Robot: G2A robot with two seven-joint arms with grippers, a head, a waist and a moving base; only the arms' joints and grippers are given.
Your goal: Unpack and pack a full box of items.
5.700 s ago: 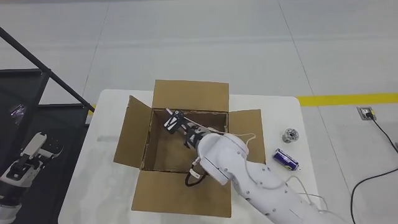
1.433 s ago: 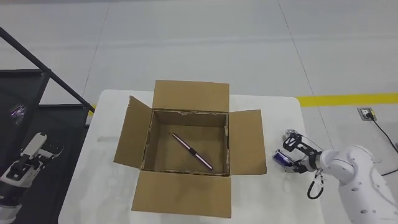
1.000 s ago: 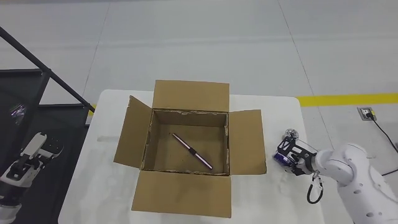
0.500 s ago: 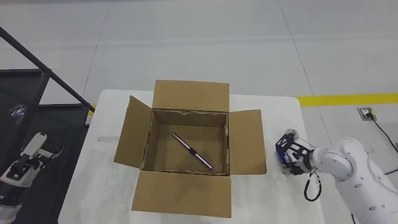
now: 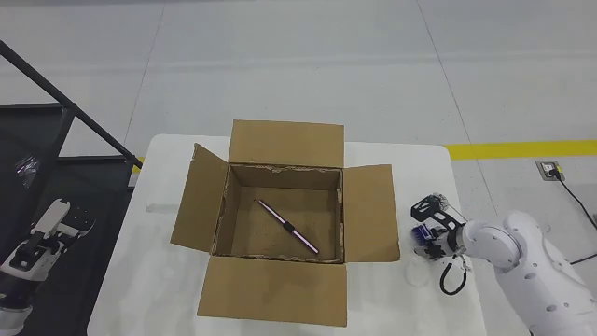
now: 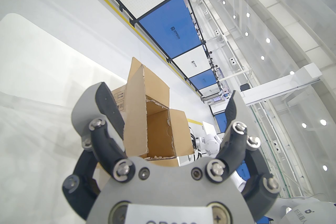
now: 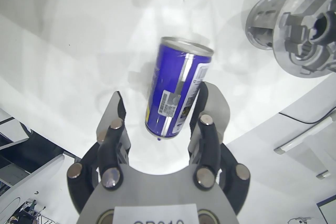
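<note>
An open cardboard box (image 5: 284, 224) stands mid-table with a dark pen (image 5: 289, 227) lying on its floor. To the right of the box, a blue can (image 7: 178, 88) lies on its side on the white table (image 5: 159, 261). My right gripper (image 7: 162, 95) is open and low over the blue can (image 5: 424, 239); the can lies between the fingers, and one finger (image 7: 210, 101) is against its side. My left gripper (image 6: 169, 99) is open and holds nothing. It hangs off the table's left side, facing the box (image 6: 157, 117).
A grey metal hub-like part (image 7: 296, 33) stands on the table just beyond the can, close to the right gripper. The box's four flaps (image 5: 370, 213) are folded outward. A cable (image 5: 560, 275) runs on the floor at the right.
The right arm has left the box, where the pen now lies, and gone to the table's right side. Over the last second its gripper closed in on the can.
</note>
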